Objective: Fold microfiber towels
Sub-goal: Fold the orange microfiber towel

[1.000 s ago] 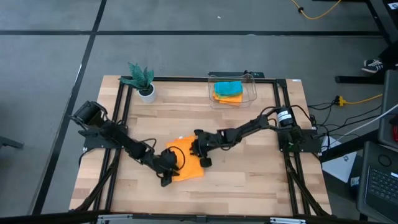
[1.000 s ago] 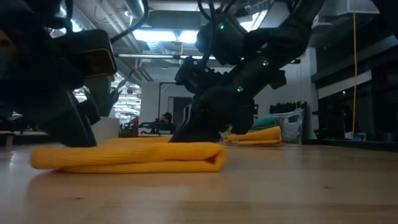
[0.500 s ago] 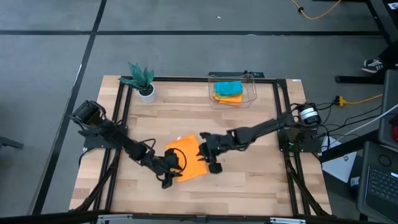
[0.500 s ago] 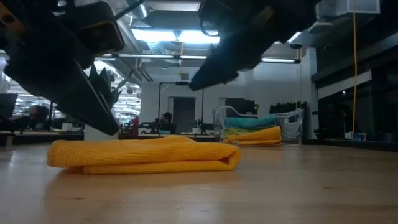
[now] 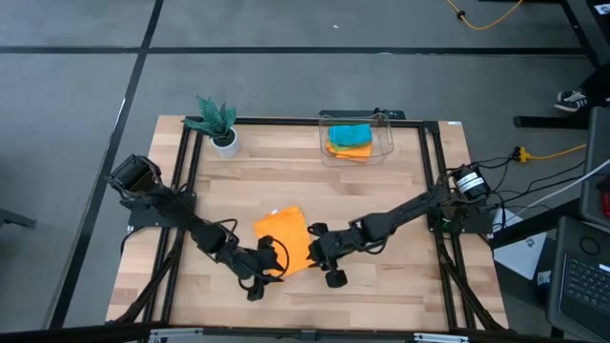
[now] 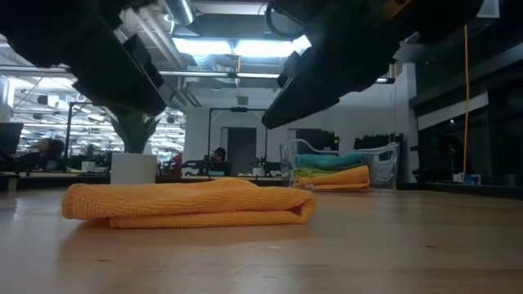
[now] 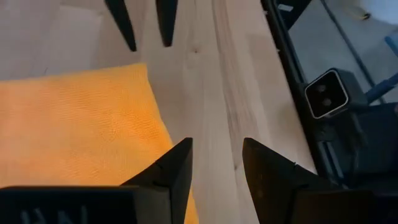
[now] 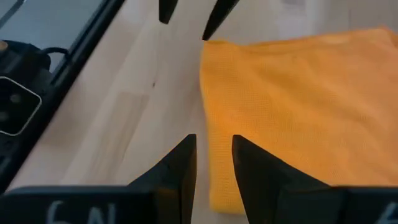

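A folded orange towel (image 5: 283, 238) lies flat on the table's middle, near the front; it also shows as a flat stack in the low view (image 6: 188, 204). My left gripper (image 5: 274, 263) hovers open over the towel's near left corner (image 7: 149, 124), with bare wood between its fingers. My right gripper (image 5: 313, 251) hovers open just off the towel's right edge (image 8: 208, 112), its fingers narrowly apart with nothing between them. In the low view both arms hang above the towel, clear of it.
A clear plastic bin (image 5: 357, 139) at the far edge holds a teal towel on an orange one (image 6: 335, 170). A small plant in a white pot (image 5: 219, 124) stands at the far left. Bare wood lies to the right and near side of the towel.
Both grippers have risen off the orange towel. My right gripper has swung from the towel's far right side toward the table's near edge. My left gripper has drawn back toward the near edge and rolled. The towel stays folded on the table.
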